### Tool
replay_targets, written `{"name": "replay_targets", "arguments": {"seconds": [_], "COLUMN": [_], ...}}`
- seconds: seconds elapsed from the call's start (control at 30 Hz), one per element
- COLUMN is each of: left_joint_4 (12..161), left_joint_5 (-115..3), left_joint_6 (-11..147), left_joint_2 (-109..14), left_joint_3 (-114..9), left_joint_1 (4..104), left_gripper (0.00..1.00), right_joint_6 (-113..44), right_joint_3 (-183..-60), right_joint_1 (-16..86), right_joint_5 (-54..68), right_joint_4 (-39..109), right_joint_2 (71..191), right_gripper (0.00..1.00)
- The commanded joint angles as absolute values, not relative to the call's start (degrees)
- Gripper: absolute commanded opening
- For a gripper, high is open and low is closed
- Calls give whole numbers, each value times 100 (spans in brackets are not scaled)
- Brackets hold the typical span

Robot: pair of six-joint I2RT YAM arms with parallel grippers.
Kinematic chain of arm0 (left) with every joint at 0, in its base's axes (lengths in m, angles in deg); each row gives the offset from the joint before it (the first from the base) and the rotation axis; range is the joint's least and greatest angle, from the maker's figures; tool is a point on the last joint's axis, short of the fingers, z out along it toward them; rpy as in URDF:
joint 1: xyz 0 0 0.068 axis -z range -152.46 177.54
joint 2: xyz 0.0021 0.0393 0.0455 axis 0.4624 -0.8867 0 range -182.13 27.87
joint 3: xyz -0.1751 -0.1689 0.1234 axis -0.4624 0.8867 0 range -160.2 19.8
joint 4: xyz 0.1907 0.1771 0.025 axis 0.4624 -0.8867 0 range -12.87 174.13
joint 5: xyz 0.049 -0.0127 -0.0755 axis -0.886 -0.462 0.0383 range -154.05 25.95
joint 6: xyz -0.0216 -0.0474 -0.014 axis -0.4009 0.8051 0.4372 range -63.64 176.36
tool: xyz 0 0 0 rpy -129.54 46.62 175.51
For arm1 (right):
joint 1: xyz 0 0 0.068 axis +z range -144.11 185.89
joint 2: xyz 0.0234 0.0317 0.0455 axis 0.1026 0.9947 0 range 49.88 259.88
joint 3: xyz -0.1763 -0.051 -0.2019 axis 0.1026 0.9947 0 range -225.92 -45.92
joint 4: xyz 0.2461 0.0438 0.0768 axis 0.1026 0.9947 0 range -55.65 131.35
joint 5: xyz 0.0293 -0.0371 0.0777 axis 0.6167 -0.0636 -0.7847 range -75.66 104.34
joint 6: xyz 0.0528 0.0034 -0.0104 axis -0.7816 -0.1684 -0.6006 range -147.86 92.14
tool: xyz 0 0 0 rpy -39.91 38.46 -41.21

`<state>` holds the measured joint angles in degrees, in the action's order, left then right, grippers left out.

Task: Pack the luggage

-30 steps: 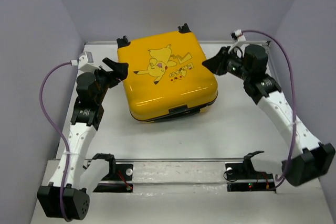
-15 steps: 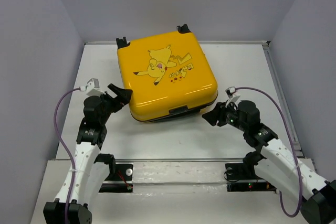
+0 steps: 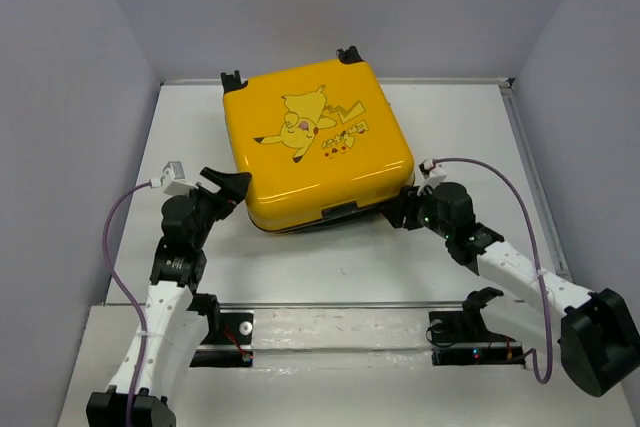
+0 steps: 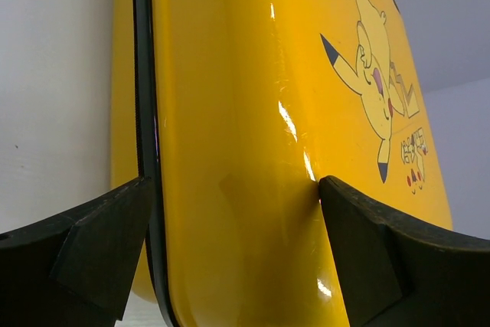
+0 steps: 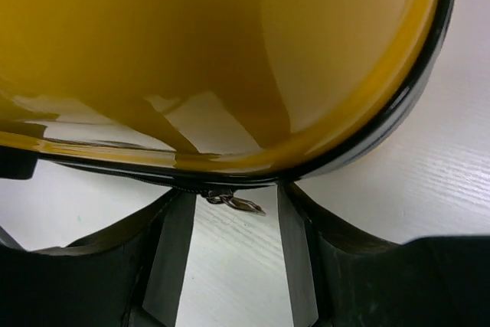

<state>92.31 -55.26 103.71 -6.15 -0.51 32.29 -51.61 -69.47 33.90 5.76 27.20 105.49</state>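
Observation:
The luggage (image 3: 320,147) is a yellow hard-shell suitcase with a Pikachu print. It lies flat and closed at the back middle of the table. My left gripper (image 3: 232,190) is open at its front-left corner. In the left wrist view the left gripper (image 4: 233,189) straddles the upper shell (image 4: 230,97), one finger by the black zipper seam (image 4: 144,112), the other against the top face. My right gripper (image 3: 400,209) is partly open at the front-right corner. In the right wrist view the right gripper (image 5: 235,191) has a small metal zipper pull (image 5: 239,204) between its fingers, under the shell (image 5: 191,51).
The suitcase's black wheels (image 3: 234,77) point to the back wall. A metal rail (image 3: 340,312) with the arm mounts runs along the near edge. Grey walls enclose the white table (image 3: 470,137) on the left, right and back.
Both grippers have come down to the suitcase's front corners. In the last half second the right gripper moved up against the front-right corner.

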Motion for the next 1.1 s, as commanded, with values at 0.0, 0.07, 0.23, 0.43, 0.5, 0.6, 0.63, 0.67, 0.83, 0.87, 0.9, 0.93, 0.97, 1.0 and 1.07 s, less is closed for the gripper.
{"name": "replay_targets", "arguments": {"seconds": [0.0, 0.07, 0.23, 0.43, 0.5, 0.6, 0.63, 0.67, 0.83, 0.87, 0.9, 0.93, 0.97, 1.0, 1.07], "left_joint_4": [9405, 9669, 9748, 10170, 10276, 10311, 10320, 10416, 10496, 10487, 10496, 10505, 10531, 10531, 10601], "left_joint_5": [-5238, -5027, -4850, -4683, -4770, -4990, -4999, -5008, -4990, -5043, -5069, -5078, -5096, -5139, -5218], "left_joint_6": [10566, 10654, 10637, 10777, 10760, 10672, 10655, 10663, 10611, 10593, 10584, 10584, 10584, 10593, 10602], "left_joint_2": [-606, -641, -702, -1009, -1219, -1483, -1528, -1572, -1915, -1993, -2029, -2073, -2117, -2187, -2249], "left_joint_3": [363, 381, 188, -260, -559, -902, -963, -1042, -1429, -1552, -1614, -1667, -1711, -1772, -1799], "left_joint_1": [3211, 3211, 3211, 3316, 3439, 3711, 3738, 3773, 3905, 3940, 4019, 4063, 4107, 4212, 4327], "left_gripper": [99, 99, 99, 99, 99, 99, 99, 99, 99, 99, 99, 99, 99, 99, 99], "right_joint_6": [-4922, -4939, -4904, -5036, -4992, -4983, -4992, -5018, -5159, -5168, -5176, -5202, -5238, -5273, -5299], "right_joint_3": [-6983, -6861, -6842, -6974, -7158, -7492, -7588, -7789, -8423, -8485, -8590, -8635, -8696, -8845, -9056], "right_joint_1": [3384, 3384, 3384, 3857, 4426, 5034, 5393, 5562, 6003, 6003, 6003, 6081, 6169, 6483, 6950], "right_joint_5": [266, 143, 195, 272, 754, 1581, 1801, 1977, 2840, 2814, 2701, 2656, 2647, 2699, 2848], "right_joint_4": [1608, 1284, 1089, 1334, 1781, 2432, 2590, 2905, 3865, 3918, 3884, 3840, 3727, 3638, 3271], "right_joint_2": [10700, 10718, 10753, 10815, 10850, 10982, 11026, 11078, 11334, 11334, 11368, 11438, 11543, 11832, 12237], "right_gripper": [51, 45, 23, 7, 7, 7, 7, 7, 7, 7, 7, 7, 7, 7, 7]}}
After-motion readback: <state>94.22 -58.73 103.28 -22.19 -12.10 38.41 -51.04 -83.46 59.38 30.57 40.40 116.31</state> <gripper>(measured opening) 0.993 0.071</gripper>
